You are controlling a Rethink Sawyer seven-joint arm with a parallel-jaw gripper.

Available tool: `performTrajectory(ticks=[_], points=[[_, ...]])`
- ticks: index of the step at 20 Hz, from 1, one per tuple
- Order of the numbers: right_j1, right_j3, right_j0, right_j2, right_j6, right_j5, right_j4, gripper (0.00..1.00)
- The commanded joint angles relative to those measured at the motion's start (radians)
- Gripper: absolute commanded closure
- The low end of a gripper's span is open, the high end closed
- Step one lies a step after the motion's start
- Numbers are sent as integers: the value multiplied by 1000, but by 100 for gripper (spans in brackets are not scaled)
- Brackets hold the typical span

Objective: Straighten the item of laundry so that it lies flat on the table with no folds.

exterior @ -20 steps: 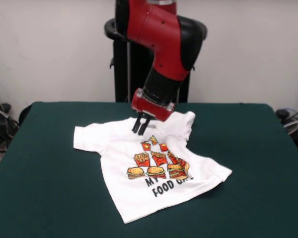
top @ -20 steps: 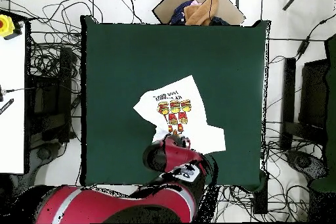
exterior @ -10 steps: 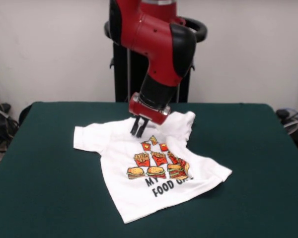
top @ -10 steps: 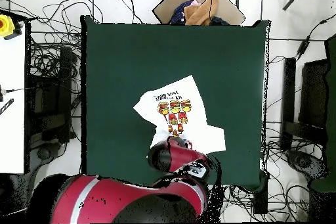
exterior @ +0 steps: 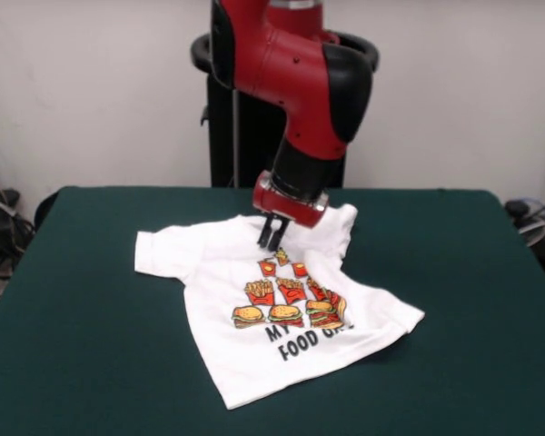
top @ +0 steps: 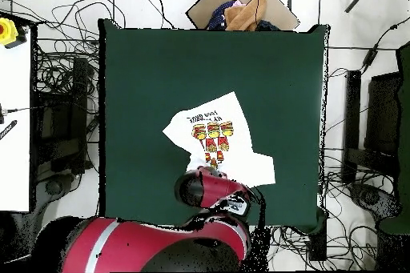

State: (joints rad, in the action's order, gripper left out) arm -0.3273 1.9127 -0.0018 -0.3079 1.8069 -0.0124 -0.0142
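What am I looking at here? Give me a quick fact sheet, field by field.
Scene: a red and black robot arm above a dark green table
Item: white T-shirt printed with burgers and fries
Shirt state: not flat; the right side in the front view is folded over, hiding part of the black text
Pincer: over the shirt's collar end, fingers close together, gripping nothing that shows
Nearby: cables on the floor, a cardboard box beyond the table in the overhead view
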Motion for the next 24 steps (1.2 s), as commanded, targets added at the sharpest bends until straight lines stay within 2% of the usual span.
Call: performTrajectory(ticks=[1,8,24], points=[[18,33,4,164,213,-69,-71,100],[23,52,17,174,237,-57,-94,100],[-1,121,65,201,272,-67,-226,100]])
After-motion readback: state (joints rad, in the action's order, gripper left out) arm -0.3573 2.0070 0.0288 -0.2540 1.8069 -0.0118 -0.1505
